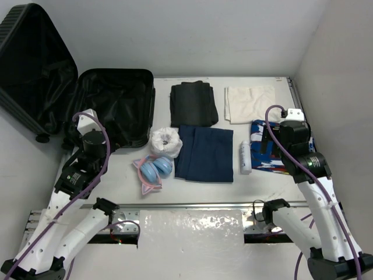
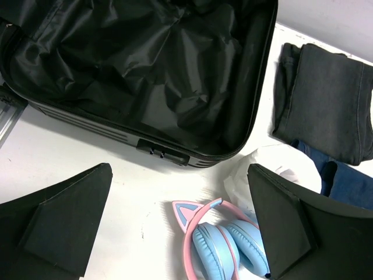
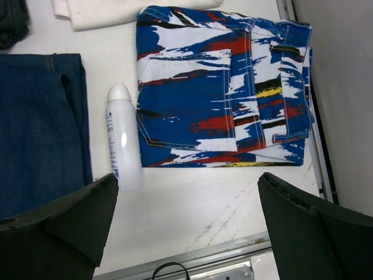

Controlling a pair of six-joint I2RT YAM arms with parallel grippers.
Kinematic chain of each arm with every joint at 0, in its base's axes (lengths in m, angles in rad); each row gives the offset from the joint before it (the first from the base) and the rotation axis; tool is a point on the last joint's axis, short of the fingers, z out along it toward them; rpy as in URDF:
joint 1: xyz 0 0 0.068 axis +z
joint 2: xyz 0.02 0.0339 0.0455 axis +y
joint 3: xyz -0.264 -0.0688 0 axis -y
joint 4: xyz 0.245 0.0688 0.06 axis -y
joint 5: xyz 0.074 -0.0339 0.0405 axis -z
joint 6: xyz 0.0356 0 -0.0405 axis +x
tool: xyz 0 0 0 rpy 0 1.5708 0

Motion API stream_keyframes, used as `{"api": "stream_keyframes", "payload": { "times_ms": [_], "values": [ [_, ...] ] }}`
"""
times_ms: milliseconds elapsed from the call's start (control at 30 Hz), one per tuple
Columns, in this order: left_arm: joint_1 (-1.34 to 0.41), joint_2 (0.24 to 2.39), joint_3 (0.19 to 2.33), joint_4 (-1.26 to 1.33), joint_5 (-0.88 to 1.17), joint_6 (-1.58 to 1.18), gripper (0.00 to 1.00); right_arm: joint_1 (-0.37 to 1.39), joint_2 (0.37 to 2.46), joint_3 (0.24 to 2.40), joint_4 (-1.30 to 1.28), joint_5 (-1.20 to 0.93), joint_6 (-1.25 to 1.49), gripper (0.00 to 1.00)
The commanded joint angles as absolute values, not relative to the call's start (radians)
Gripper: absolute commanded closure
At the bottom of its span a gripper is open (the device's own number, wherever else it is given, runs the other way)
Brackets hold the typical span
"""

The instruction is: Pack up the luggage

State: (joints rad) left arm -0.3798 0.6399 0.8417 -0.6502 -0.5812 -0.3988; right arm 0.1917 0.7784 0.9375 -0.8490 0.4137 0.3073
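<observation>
The luggage [image 1: 116,105] lies open at the far left, its ribbed lid [image 1: 35,70] standing up to the left of it. Crumpled black lining [image 2: 145,64] fills the open half. My left gripper [image 2: 178,169] hangs open above the table just in front of the luggage's near edge, with nothing between its fingers. Pink and blue cat-ear headphones [image 2: 224,242] lie under it, toward its right finger. My right gripper [image 3: 187,178] is open over bare table, just nearer than folded blue, red and white patterned shorts [image 3: 224,87] and a white spray bottle [image 3: 122,137].
A crumpled white bag [image 1: 166,142] sits beside the headphones [image 1: 152,170]. A folded navy garment [image 1: 205,153] lies mid-table, a folded black garment [image 1: 193,103] and a cream cloth [image 1: 249,103] behind it. A metal rail [image 1: 192,205] runs along the near edge.
</observation>
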Motion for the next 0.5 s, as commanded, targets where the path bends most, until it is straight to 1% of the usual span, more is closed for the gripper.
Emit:
{"api": "stream_keyframes", "payload": {
  "times_ms": [0, 467],
  "values": [
    [-0.373, 0.627, 0.853, -0.614, -0.572, -0.400, 0.00, 0.189, 0.785, 0.971, -0.853, 0.453, 0.324, 0.01],
    [-0.374, 0.624, 0.847, -0.609, -0.558, -0.397, 0.00, 0.189, 0.802, 0.951, -0.816, 0.414, 0.319, 0.01]
  ]
}}
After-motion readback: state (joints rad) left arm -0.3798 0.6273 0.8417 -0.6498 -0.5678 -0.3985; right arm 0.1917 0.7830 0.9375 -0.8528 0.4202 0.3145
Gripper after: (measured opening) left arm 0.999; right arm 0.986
